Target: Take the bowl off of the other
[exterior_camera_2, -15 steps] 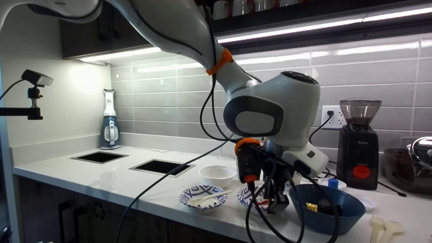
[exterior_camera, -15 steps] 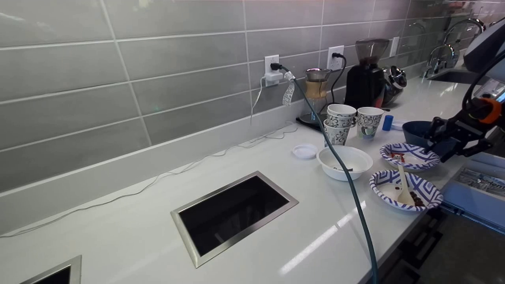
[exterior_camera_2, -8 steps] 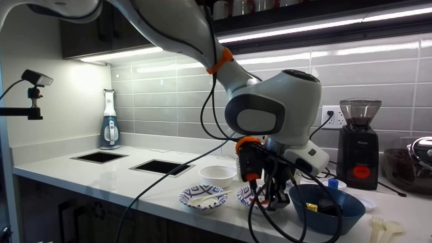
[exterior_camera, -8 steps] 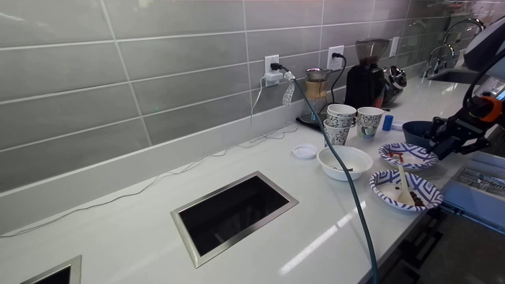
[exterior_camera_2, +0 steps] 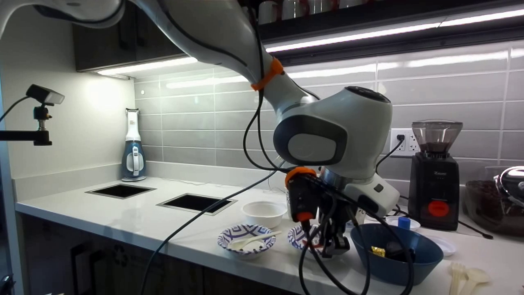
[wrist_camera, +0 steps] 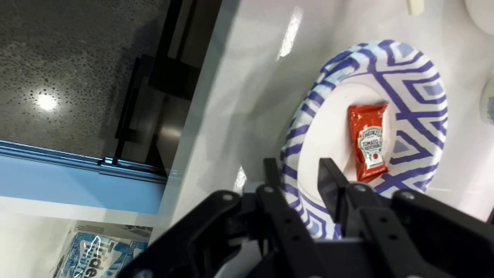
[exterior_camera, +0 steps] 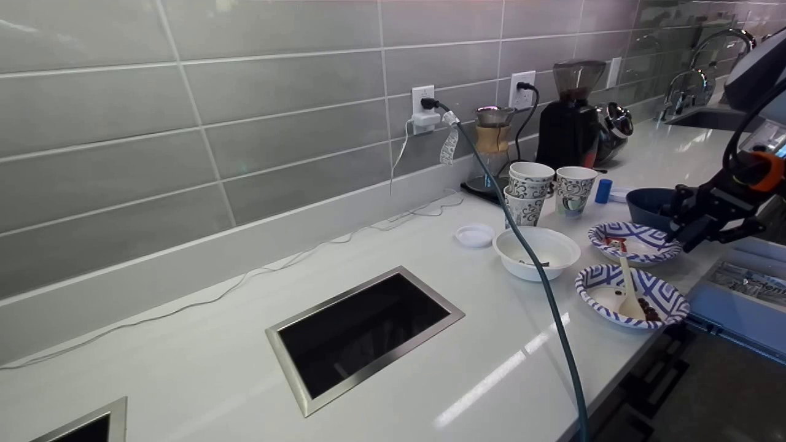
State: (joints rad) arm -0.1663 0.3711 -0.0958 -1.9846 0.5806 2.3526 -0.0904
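The bowl (exterior_camera: 649,250), white with a blue pattern, sits in another patterned bowl beside the navy bowl (exterior_camera: 646,209), not on it. It holds a red ketchup packet (wrist_camera: 369,144). In the wrist view the bowl (wrist_camera: 326,127) fills the middle right. My gripper (wrist_camera: 299,166) is open, one fingertip outside the bowl's near-edge rim and one over its inside, with a gap between. The gripper (exterior_camera_2: 335,250) partly hides the bowl (exterior_camera_2: 295,237) in an exterior view. The navy bowl (exterior_camera_2: 387,272) holds a gold-wrapped item and a dark object; it is out of the wrist view.
Another patterned bowl (exterior_camera: 592,287) with a spoon and a plain white bowl (exterior_camera: 562,261) stand close by. Paper cups (exterior_camera: 574,191) stand behind. A green cable (exterior_camera: 566,350) crosses the counter. An open drawer (wrist_camera: 115,185) lies beyond the counter's edge. Hanging cables cross the navy bowl.
The bowl with the packet has shifted slightly left in an exterior view since a second ago. My gripper has moved only a little, slightly up and then down.
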